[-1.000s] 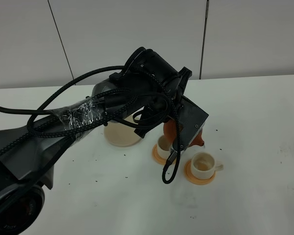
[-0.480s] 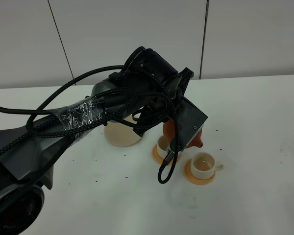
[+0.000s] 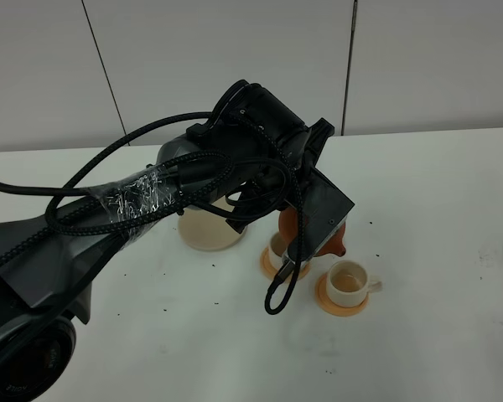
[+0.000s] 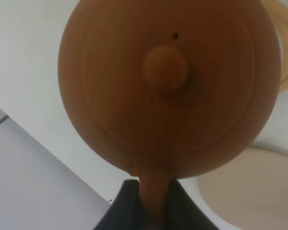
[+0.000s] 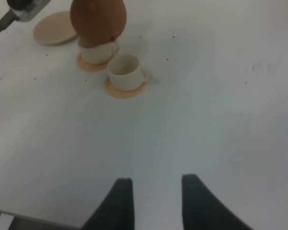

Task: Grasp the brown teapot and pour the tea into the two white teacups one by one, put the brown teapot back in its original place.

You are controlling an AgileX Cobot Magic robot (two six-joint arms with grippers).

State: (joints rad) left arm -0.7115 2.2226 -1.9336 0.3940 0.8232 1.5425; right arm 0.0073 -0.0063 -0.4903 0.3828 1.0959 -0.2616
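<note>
The brown teapot hangs tilted above the two white teacups, mostly hidden by my left arm's wrist. In the left wrist view the brown teapot fills the frame, lid knob toward the camera, and my left gripper is shut on its loop handle. The left teacup sits half hidden under the pot. The right teacup stands apart with brownish tea in it. The cream saucer, the original place, is bare. My right gripper is open and far from the teapot and the teacups.
Each cup stands on a flat orange coaster. A black cable loop dangles from the left wrist just in front of the left cup. Small dark specks dot the white table. A grey panelled wall stands behind it.
My left gripper and the teapot have shifted slightly left, away from the right cup and over the left one. The dangling cable loop has swung left. The right arm has not moved.
</note>
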